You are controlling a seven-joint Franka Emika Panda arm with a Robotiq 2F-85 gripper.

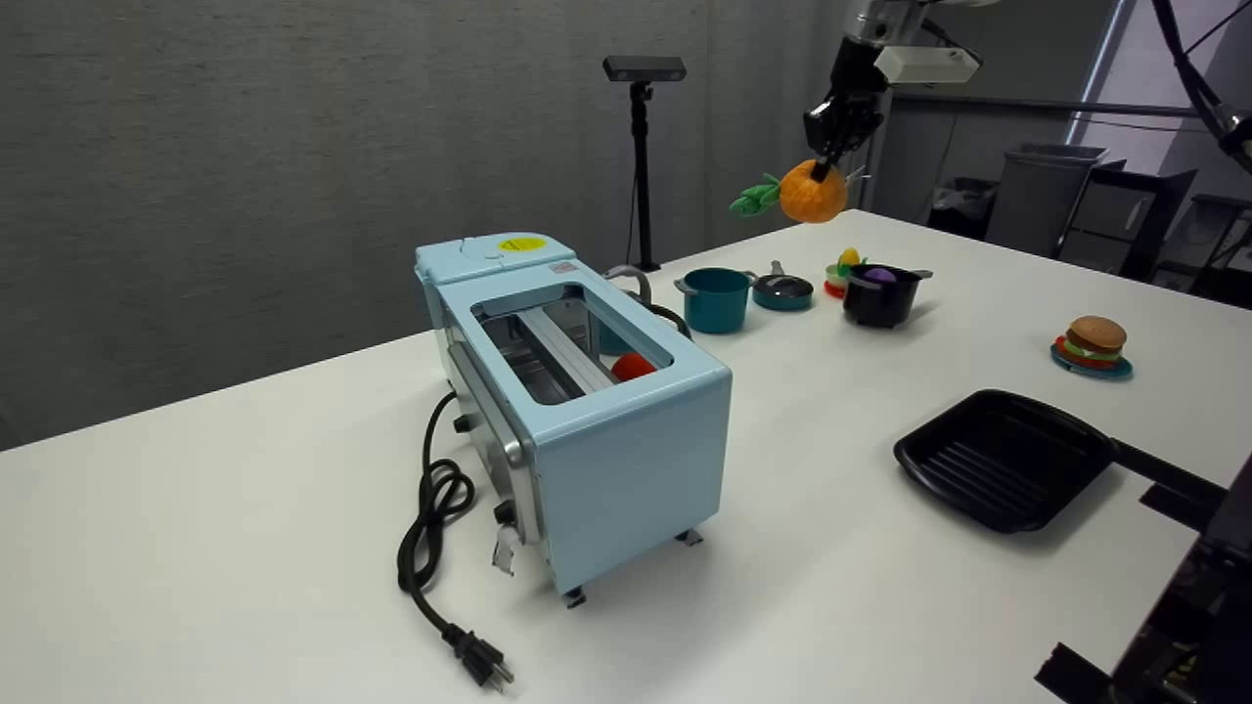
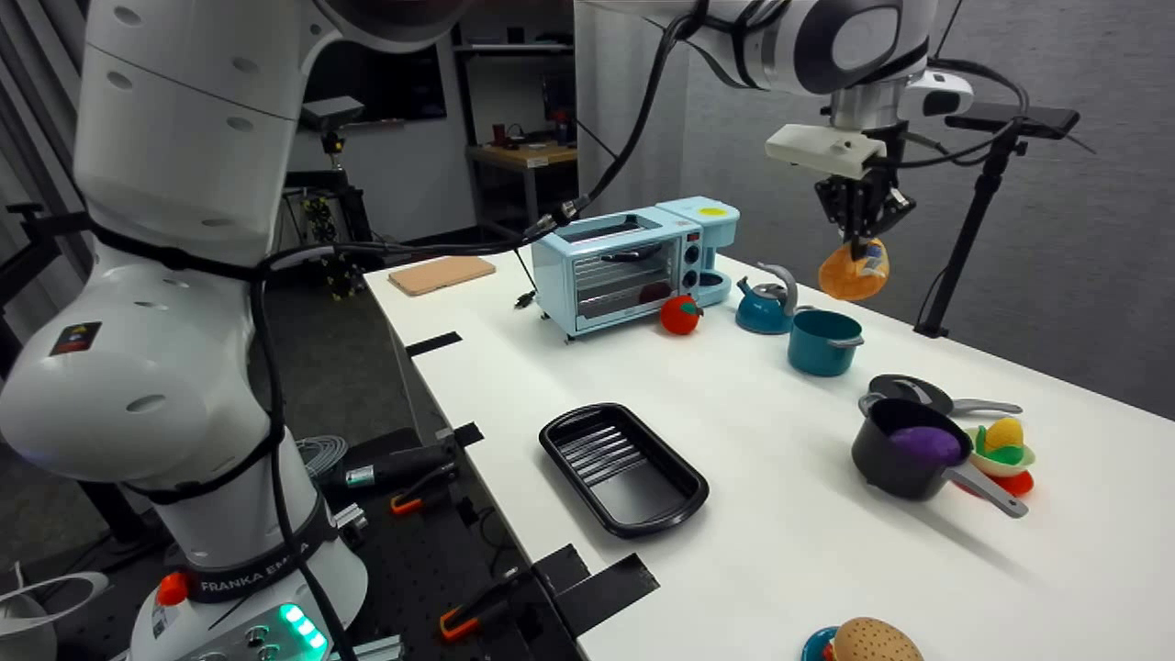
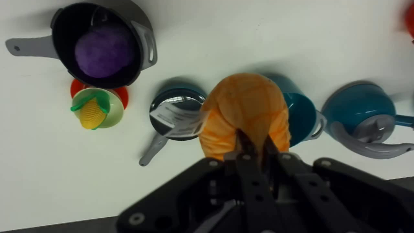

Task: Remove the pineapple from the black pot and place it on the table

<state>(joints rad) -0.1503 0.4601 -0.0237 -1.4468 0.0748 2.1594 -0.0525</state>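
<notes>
While the black pot (image 3: 66,30), at left in the wrist view, contains a purple toy (image 3: 104,51), the pineapple (image 3: 244,103) hangs farther right, pinched in the tool (image 3: 255,137), raised above the desk (image 3: 233,35) and partly hiding the teal pot (image 3: 301,118). Removal looks done; setting it down and letting go remain.

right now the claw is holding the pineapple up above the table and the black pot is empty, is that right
Not quite: the black pot is not empty, as the wrist view shows a purple toy inside it. The rest stands: in both exterior views, the claw holds the pineapple up above the table.
</notes>
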